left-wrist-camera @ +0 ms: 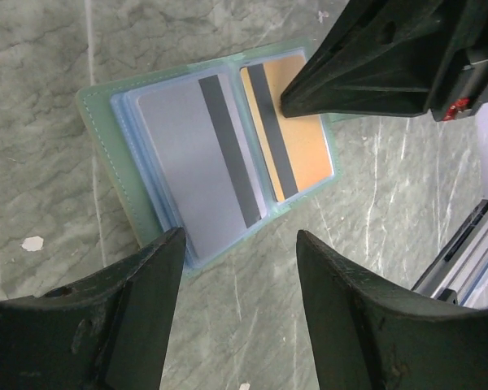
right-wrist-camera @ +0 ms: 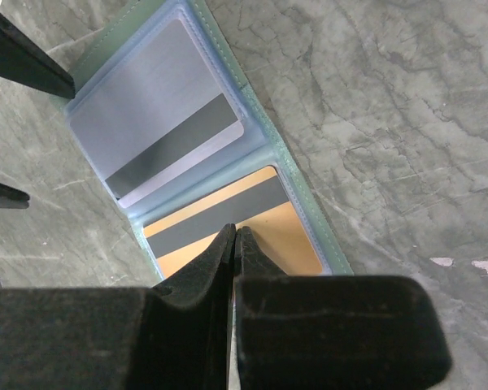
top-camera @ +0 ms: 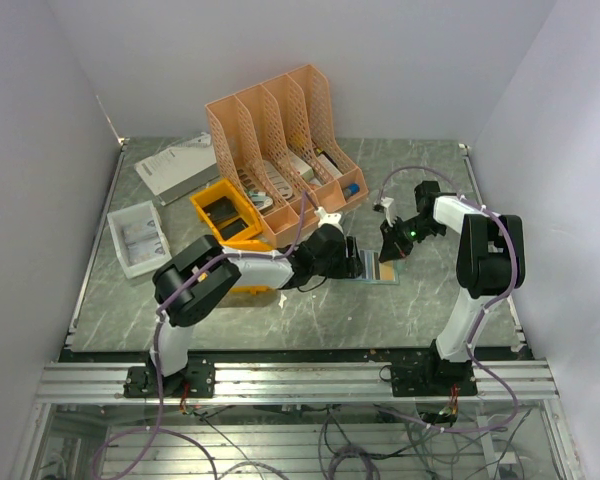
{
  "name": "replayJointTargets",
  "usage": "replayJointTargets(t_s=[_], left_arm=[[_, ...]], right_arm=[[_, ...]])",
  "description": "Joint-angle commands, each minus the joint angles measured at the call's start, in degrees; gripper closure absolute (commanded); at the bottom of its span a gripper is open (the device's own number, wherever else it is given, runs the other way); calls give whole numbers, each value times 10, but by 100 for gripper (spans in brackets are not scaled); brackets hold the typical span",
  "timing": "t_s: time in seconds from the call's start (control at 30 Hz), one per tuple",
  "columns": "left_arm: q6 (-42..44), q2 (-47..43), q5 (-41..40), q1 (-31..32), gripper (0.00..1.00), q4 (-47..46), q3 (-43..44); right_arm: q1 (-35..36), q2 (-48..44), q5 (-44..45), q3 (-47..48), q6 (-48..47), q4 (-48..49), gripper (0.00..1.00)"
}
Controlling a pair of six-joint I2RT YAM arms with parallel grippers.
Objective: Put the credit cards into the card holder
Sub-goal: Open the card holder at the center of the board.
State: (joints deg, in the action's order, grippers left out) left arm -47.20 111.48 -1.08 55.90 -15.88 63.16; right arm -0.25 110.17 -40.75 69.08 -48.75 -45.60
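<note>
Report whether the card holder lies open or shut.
Open: card holder spread flat, grey card and tan card showing in its two sleeves.

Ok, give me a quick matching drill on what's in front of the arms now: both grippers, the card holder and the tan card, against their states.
Things:
1. left gripper
2. right gripper
3. card holder
4. tan card

States:
A. lying open on the table
B. jaws shut
C. on one inner page, dark stripe up
D. jaws wide apart

Pairs: 1-D, 2-B, 3-A, 4-C.
</note>
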Motion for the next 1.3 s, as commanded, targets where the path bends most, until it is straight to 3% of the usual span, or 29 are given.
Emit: replayJointTargets(t_s=[0.0,0.73,1.27], left_arm=[[4,13,-10,-5,32,26,33],[15,41,-23,-5,31,110,83],[8,54,53,-4,32,46,93]], right_arm=[[3,22,48,0,-7,18,100],[5,21,47,0,-10,16,100],[6,21,48,1,-11,15,100]])
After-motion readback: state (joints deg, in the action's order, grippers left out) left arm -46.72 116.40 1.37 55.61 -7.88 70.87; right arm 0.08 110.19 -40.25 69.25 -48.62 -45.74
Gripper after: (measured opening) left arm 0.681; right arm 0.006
